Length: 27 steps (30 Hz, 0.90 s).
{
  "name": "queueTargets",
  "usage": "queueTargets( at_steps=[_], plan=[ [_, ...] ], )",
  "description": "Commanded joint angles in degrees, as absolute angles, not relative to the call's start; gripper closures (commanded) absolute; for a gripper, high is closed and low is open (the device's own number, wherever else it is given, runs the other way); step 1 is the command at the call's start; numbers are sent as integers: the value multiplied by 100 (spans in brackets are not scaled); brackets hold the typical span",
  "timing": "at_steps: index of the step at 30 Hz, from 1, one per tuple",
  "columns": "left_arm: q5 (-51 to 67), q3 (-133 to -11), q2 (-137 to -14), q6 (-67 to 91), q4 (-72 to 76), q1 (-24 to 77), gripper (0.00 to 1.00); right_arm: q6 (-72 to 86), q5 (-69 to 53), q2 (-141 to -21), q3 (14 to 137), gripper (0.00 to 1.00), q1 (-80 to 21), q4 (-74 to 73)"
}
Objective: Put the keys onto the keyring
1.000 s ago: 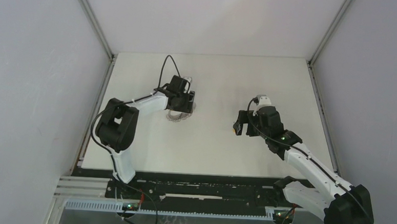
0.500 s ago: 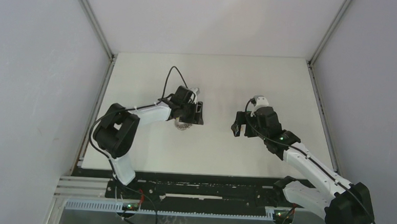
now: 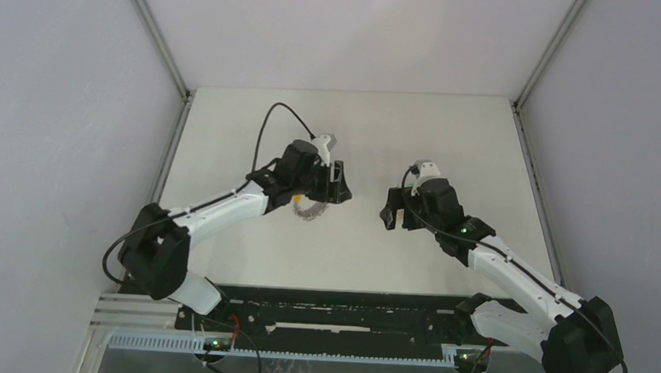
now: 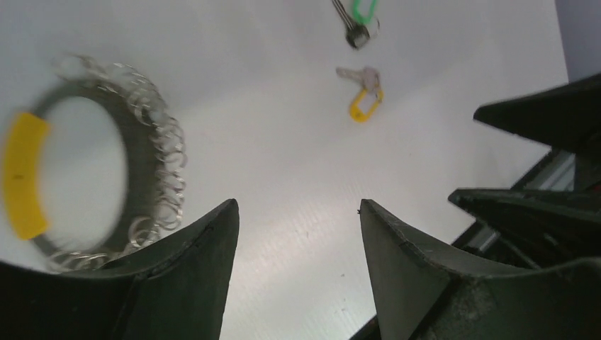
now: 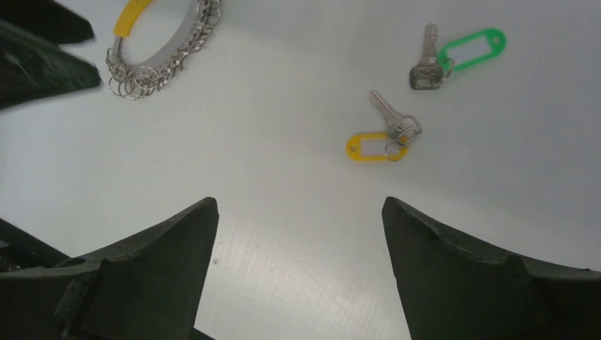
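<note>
Since a second ago my left arm has swung right and stretched out, carrying the left gripper (image 3: 340,187) off the keyring (image 3: 309,209) and toward my right gripper (image 3: 394,214), which has only edged a little left.

The keyring lies flat on the white surface (image 3: 449,141), just beside my left gripper and partly under that wrist. My left wrist view shows it blurred, off to the left of the gripper. It has a yellow section (image 4: 25,177) on its far-left rim, and many small rings (image 4: 170,152) are strung along its grey band.

My left gripper is open, with only bare surface between its fingers (image 4: 191,276). My right gripper stands wide open and holds nothing either.

Both keys lie flat on the surface, well apart from the keyring and to its right in both wrist views. Neither is on it. The yellow key (image 5: 386,131) is the nearer to the keyring. The green key (image 5: 443,60) lies just beyond it, close by but not touching. From above I cannot see the keys.
</note>
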<state>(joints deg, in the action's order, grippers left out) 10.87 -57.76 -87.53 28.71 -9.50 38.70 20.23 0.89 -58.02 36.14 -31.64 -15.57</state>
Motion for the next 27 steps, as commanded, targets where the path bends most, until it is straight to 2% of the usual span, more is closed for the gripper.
queueTargets(
  at_steps=[1, 12, 27],
  plan=[
    [490, -5562, -8344, 2645, -1084, 3434, 31, 1933, -45, -6015, 3658, 14, -3308, -1048],
    [-712, -6178, -9195, 2086, -2034, 2474, 33, 1964, -223, -6531, 3729, 16, -3486, -786],
    [-486, -6029, -9873, 2096, -2066, 2606, 51, 1868, -44, -6800, 3825, 17, -3509, -888]
  ],
)
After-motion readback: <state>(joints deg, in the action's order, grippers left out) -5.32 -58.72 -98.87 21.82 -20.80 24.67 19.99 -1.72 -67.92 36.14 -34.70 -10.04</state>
